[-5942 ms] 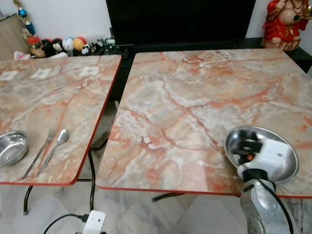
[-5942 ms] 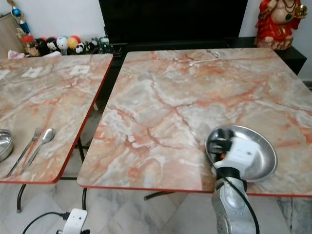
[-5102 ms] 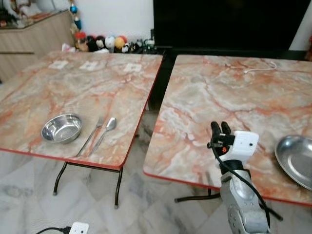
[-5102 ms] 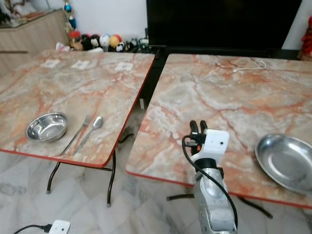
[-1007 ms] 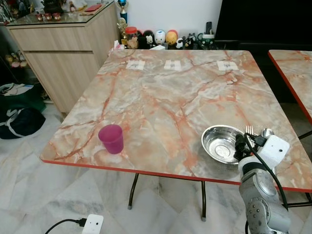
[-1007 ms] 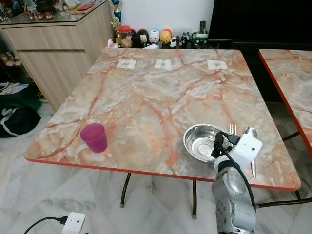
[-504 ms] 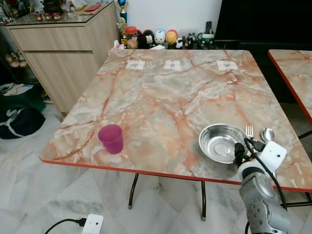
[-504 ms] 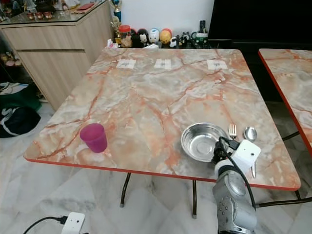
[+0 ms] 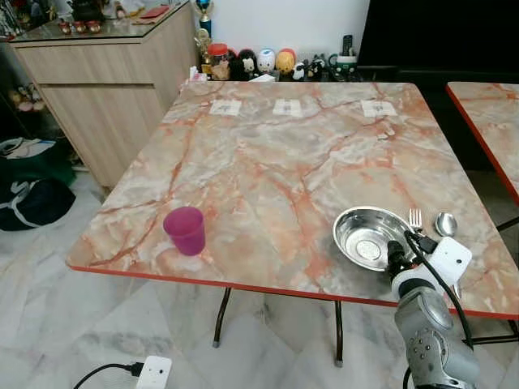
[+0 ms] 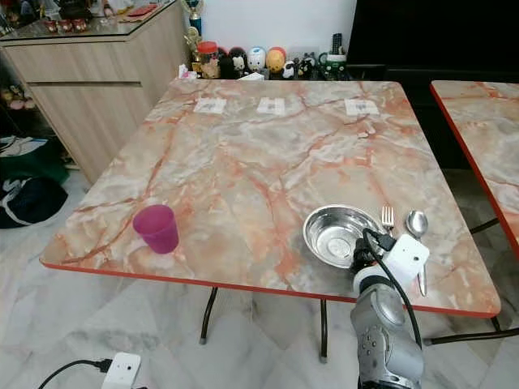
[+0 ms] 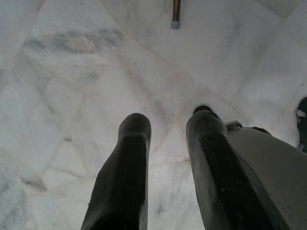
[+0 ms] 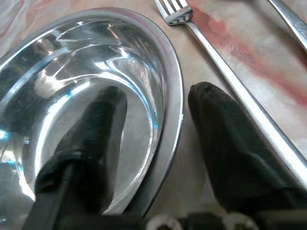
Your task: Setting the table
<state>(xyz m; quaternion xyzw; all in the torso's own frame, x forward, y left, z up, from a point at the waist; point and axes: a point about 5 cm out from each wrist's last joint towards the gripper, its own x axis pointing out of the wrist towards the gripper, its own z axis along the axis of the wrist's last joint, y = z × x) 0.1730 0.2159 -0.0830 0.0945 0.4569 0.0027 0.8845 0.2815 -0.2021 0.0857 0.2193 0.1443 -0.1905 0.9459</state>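
At the near right corner of the marble-patterned table [image 9: 284, 154], my right gripper [image 12: 156, 103] straddles the rim of the steel bowl [image 9: 370, 237]: one black finger [image 12: 93, 139] sits inside the bowl, the other on the tabletop outside it, between the rim and the fork [image 12: 225, 72]. My fingers are apart, with the bowl's wall between them; whether the pads touch the metal cannot be told. The bowl stands upright near the table's front edge. Just beside it, on its right, the fork lies with its tines pointing away from me, and the spoon [image 9: 445, 224] lies just to the right of the fork, parallel to it. A magenta plastic cup [image 9: 186, 230] stands upright near the front left corner, well apart from the bowl. Three white cards [image 9: 289, 107] lie in a row along the far edge. My left gripper [image 11: 168, 143] hangs over the pale marble floor [image 11: 96, 72], its two fingers apart and holding nothing. A second table's red edge [image 9: 478, 134] appears at far right.
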